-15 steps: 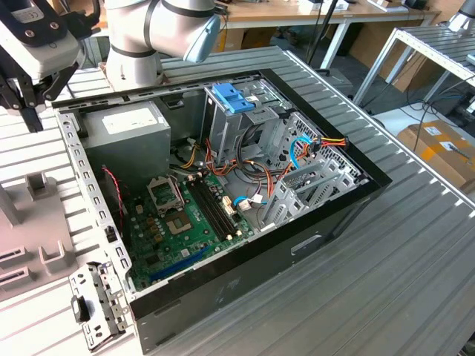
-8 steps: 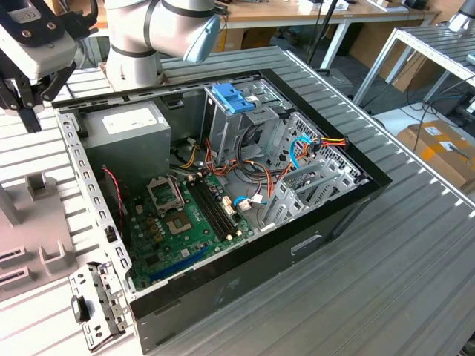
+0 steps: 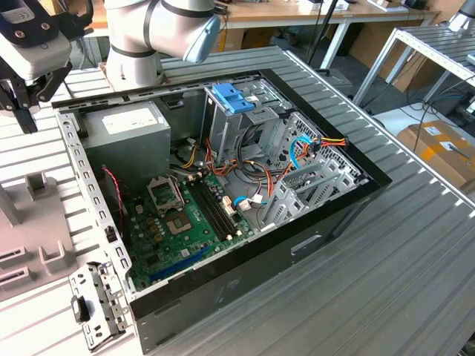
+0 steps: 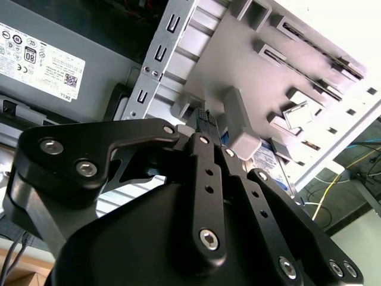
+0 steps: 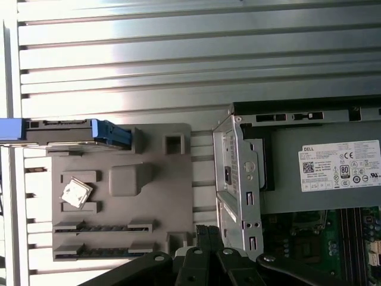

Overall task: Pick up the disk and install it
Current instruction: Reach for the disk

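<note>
The end effector (image 5: 208,233) hangs over the edge of a grey moulded fixture tray (image 5: 155,179), next to the case's steel flange. Its fingers are drawn together on nothing (the tips look to meet in both wrist views). The disk (image 5: 65,125) is not yet taken. It stands on edge in a slot at the tray's other end, well apart from the fingers: a dark metal slab with a light blue plastic carrier bracket around its end. Standing upright, it likely leaves both flat faces free for a pinch. The tray rests on the ribbed aluminium table (image 3: 386,245), just beside the open computer case (image 3: 245,278), at the exterior view's left. It is matte plastic, pocketed to fit its parts. One pocket holds a square processor chip (image 5: 76,192) lying askew, and two long slots hold what look like memory sticks (image 5: 101,227). The case lies on its side with the panel off, so the perforated steel drive cage (image 3: 252,126) under its blue latch (image 3: 231,96) faces upward; I judge it the disk's destination. The power supply (image 5: 333,167), a grey box with a white label, fills the case corner nearest the tray.
</note>
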Action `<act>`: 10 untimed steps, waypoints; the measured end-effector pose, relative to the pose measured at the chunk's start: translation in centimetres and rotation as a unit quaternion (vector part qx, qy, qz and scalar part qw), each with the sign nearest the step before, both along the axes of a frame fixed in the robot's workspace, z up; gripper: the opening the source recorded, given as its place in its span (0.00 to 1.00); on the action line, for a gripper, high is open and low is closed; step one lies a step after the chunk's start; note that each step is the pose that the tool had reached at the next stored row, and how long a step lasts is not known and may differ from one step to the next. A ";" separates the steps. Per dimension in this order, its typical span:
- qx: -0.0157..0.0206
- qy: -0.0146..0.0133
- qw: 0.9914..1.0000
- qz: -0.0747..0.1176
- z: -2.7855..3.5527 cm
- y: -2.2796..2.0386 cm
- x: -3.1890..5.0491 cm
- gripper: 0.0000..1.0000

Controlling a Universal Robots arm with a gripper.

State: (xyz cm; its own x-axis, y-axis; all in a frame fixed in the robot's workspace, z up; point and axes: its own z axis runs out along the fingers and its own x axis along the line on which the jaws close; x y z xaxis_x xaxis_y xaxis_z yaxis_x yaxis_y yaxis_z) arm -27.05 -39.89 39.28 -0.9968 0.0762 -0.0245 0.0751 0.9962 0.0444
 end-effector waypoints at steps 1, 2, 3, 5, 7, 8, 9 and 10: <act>0.000 0.000 1.000 0.000 0.00 0.00 -0.03 0.11; 0.000 0.000 1.000 0.000 0.00 0.00 -0.07 0.11; 0.000 0.000 1.000 0.000 0.00 0.00 -0.12 0.11; 0.000 0.000 1.000 0.000 0.00 0.00 -0.19 0.11; 0.000 0.000 1.000 0.000 0.00 0.00 -0.30 0.11; 0.000 0.000 1.000 0.000 0.00 0.00 -0.35 0.11; 0.000 0.000 1.000 0.000 0.00 0.00 -0.37 0.11; 0.000 0.000 1.000 0.000 0.00 0.00 -0.41 0.11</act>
State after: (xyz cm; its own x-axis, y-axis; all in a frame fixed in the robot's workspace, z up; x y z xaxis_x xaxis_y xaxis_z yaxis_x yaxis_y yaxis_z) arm -27.45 -39.89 39.28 -0.9968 0.0762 -0.0244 0.0751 0.9962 0.0443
